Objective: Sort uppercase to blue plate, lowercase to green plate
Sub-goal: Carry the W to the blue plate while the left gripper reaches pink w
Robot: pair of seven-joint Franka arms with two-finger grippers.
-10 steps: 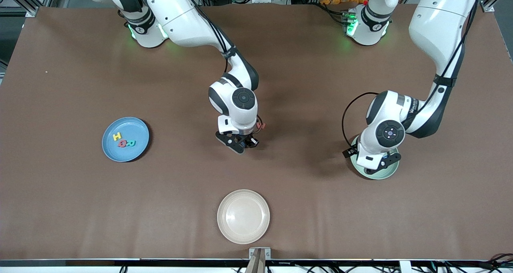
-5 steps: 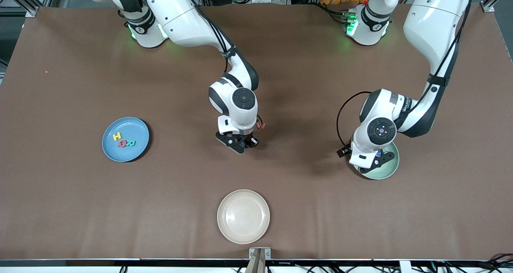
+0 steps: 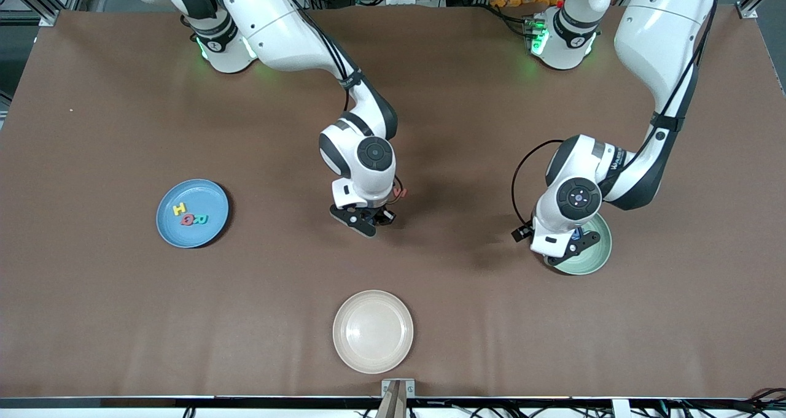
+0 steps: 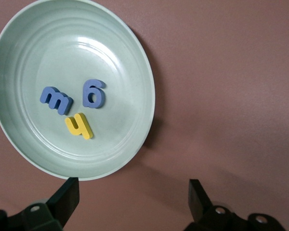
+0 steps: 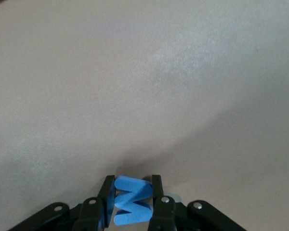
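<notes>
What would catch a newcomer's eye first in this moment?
The right end effector pinches a blue W over the middle of the brown table. The left end effector hangs open at the edge of the green plate, where a blue m, blue g and yellow y lie.
</notes>
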